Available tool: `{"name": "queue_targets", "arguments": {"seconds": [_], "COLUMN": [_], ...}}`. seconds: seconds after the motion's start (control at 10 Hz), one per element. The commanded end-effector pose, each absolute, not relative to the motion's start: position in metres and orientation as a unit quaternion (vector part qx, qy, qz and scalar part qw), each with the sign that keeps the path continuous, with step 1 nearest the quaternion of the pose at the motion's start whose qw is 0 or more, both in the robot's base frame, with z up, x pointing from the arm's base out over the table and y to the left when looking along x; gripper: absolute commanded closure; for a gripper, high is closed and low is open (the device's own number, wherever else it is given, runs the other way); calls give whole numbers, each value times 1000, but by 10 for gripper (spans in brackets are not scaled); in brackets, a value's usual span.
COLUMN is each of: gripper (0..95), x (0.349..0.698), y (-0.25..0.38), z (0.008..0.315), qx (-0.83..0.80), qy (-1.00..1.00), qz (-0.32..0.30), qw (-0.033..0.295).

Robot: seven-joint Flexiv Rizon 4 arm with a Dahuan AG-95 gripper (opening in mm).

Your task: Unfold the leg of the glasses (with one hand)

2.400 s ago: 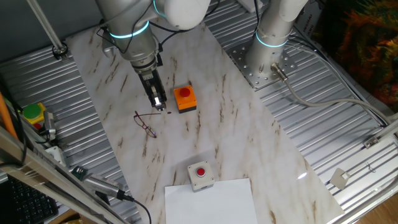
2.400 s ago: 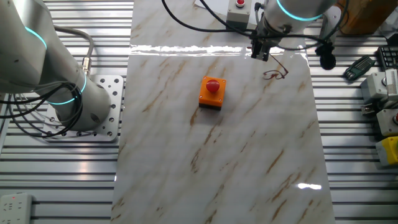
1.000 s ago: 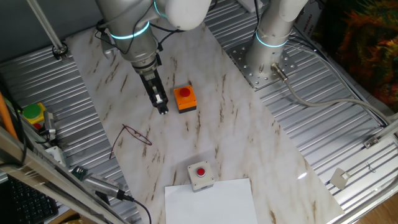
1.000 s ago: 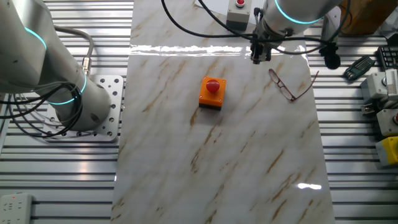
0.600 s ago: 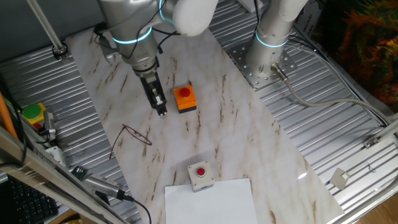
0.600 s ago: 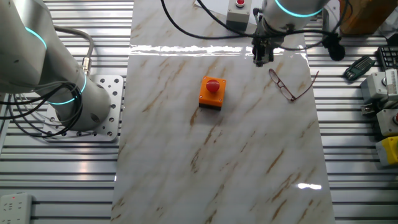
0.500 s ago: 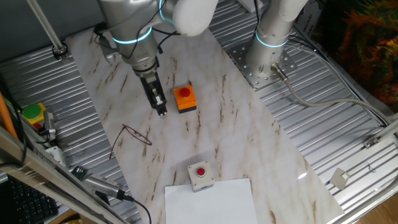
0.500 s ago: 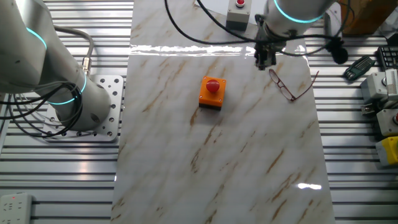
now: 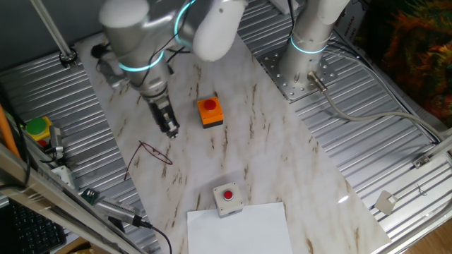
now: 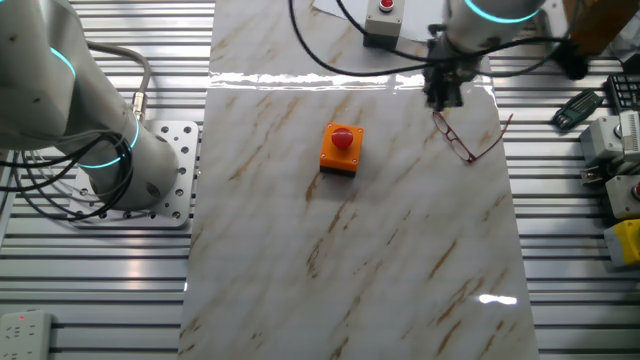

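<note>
Marble tabletop (image 9: 268, 162), thin dark glasses (image 9: 152, 153), one leg splayed

on the marbled white tabletop (image 9: 268, 169): an orange button box (image 9: 210, 112) with a red round button on top, well apart from a grey box (image 9: 228, 198) with a red button. just beside the grey box, touching its near edge, a white sheet of paper (image 9: 240, 229). off the marbled surface, on ribbed metal: a yellow box with a green and red top (image 9: 37, 130), a black handheld device (image 10: 574, 110), a white power strip (image 10: 25, 328).
</note>
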State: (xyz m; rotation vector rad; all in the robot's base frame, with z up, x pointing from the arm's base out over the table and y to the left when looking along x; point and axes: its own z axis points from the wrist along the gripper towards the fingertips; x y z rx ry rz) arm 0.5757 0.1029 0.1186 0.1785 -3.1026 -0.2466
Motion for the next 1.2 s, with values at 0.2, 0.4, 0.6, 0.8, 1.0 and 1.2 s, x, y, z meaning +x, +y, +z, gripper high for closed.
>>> {"name": "queue_targets", "arguments": {"seconds": [0.2,0.4,0.6,0.8,1.0,1.2], "gripper": [760,760,760,760,760,760], "x": [590,598,605,612,620,629], "y": [108,106,103,102,103,102], "z": [118,109,96,87,82,77], "qx": [71,105,124,136,140,145], "qy": [-995,-993,-991,-989,-989,-988], "qz": [-66,-46,-47,-45,-44,-44], "qw": [0,-19,-22,-25,-25,-30]}}
